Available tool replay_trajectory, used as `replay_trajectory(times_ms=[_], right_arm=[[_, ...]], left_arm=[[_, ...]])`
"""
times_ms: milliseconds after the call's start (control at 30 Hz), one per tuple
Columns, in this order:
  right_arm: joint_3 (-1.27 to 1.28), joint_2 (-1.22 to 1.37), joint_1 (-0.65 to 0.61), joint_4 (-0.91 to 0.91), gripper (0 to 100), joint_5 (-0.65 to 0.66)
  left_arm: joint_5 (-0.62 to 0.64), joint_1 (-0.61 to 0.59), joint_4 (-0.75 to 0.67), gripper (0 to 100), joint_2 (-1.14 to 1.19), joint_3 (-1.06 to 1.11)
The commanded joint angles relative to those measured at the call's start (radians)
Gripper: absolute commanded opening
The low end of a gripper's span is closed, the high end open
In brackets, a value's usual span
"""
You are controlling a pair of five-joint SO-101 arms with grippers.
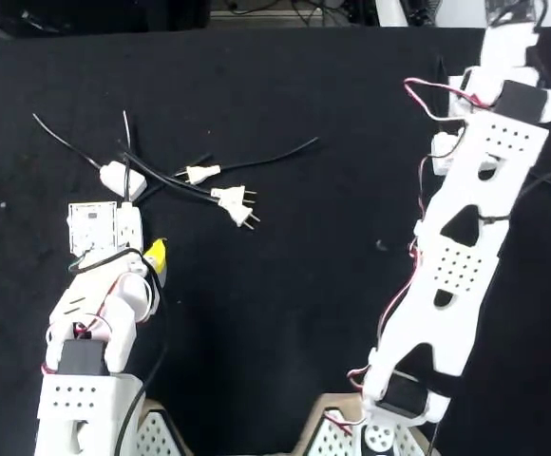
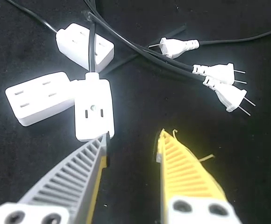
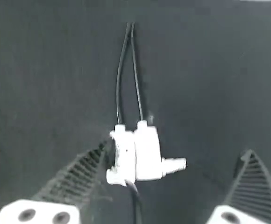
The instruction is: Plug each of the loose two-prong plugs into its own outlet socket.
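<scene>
High view: a black tabletop [image 1: 332, 285] is shown with two white arms side by side at its near edge. Three loose two-prong plugs [image 1: 230, 198] are clustered left of centre, none of them seated in a socket. In the left wrist view, three white outlet blocks [image 2: 94, 109] are grouped close together, just beside the plugs. The left hand [image 2: 132, 136] is held low over the tabletop with its fingers [image 2: 86, 161] spread apart and nothing gripped, the grey one almost touching the nearest block. In the right wrist view, the right hand [image 3: 175, 151] is likewise spread wide and empty. A pair of joined white blocks [image 3: 135, 156] is seen lying on the tabletop between its fingers, close against one of them.
</scene>
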Motion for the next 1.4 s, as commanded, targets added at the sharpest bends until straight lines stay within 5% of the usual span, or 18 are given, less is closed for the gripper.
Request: replay_trajectory(times_ms=[0, 200, 367, 633, 967, 1367], right_arm=[[-0.059, -0.053, -0.055, 0.054, 37.8, -0.009], [-0.05, -0.119, -0.209, 0.203, 37.8, -0.028], [0.039, -0.239, -0.285, 0.204, 37.8, -0.265], [0.783, -0.704, -0.448, 0.198, 37.8, -0.321], [1.689, -1.069, -0.532, -0.344, 37.8, -0.328], [2.043, -1.113, -0.601, -0.632, 37.8, -0.328]], left_arm=[[-0.008, 0.012, -0.014, 18, -0.008, -0.015], [-0.008, 0.012, -0.014, 18, -0.008, -0.015], [-0.008, 0.01, -0.012, 18, -0.008, -0.015], [-0.009, 0.01, -0.012, 18, -0.008, -0.015], [-0.009, 0.01, -0.012, 18, -0.008, -0.015], [-0.009, 0.01, -0.014, 18, -0.008, -0.005]])
